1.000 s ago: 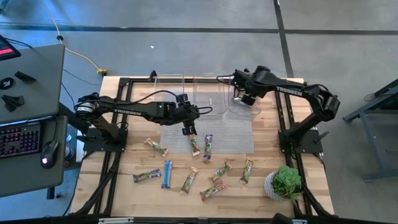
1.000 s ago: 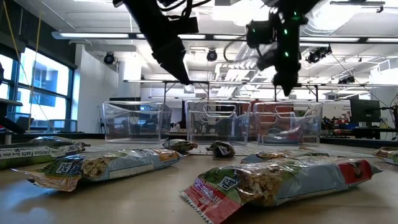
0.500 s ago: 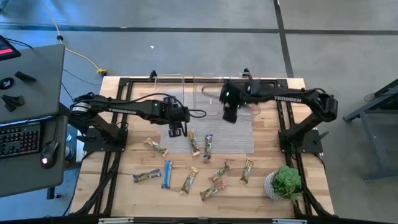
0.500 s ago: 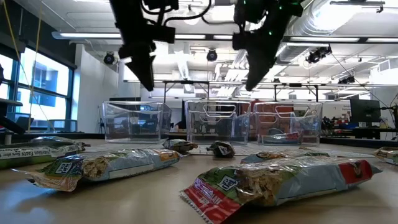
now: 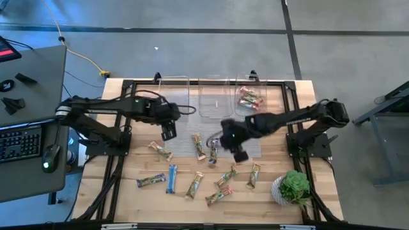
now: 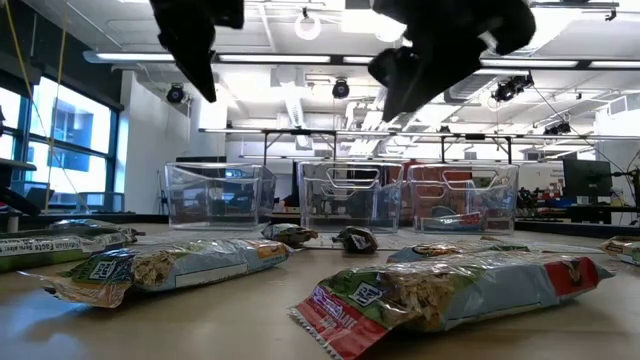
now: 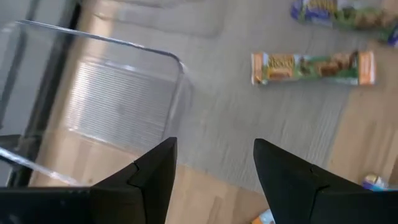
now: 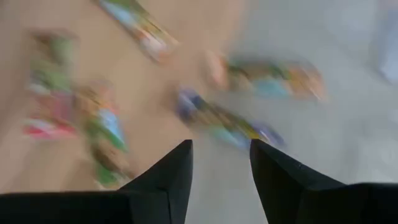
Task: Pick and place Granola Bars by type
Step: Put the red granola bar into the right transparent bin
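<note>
Above scattered Granola Bars (image 5: 213, 151), right gripper (image 5: 239, 152) hovers open-fingered, empty; squaring over one bar looks wise.

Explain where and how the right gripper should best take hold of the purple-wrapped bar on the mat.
The purple-wrapped bar lies flat on the grey mat, long axis running away from the front edge. Come straight down, fingers across its narrow middle; probably safest, since the tan bar lies close beside it. The right gripper is open nearby.
</note>
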Motion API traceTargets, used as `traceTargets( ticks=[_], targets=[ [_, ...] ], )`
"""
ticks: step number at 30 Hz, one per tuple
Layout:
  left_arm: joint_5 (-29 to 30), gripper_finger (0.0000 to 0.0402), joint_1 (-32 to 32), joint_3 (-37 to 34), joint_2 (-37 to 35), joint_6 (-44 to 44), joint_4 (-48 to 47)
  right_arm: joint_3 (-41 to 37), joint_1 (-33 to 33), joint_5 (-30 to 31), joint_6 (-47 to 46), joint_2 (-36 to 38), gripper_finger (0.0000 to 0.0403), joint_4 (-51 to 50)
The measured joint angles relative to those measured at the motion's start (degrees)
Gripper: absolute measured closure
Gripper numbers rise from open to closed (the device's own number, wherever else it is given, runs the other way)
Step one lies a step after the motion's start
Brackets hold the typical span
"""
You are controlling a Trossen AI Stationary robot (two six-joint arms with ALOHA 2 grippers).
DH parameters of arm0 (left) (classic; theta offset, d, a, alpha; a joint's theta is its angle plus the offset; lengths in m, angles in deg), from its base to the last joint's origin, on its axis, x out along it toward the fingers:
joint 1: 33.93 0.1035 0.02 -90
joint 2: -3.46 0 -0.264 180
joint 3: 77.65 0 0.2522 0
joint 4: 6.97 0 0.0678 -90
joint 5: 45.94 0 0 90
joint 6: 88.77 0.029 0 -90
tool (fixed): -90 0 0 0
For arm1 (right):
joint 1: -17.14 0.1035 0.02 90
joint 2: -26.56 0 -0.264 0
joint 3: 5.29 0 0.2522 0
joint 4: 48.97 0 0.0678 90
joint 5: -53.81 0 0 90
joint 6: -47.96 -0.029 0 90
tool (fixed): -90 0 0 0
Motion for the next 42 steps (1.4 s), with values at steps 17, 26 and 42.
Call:
traceTargets(
  ticks=[17, 26, 42],
  targets=[
    [2.4, 0.0195, 0.0, 0.0, -3.0, -5.2, 1.8, -18.8, 20.1, 5.1, -13.1, 0.0, 0.0259, 35.6],
    [-4.2, 0.0195, 0.0, 0.0, -3.0, -4.8, 3.9, -18.7, 27.6, 16.2, -13.7, -2.9, 0.0257, 44.0],
    [-8.7, 0.0195, 0.0, 0.0, -3.0, -6.0, 4.0, -18.7, 30.5, 18.7, -24.7, -9.2, 0.0171, 49.4]
  ],
)
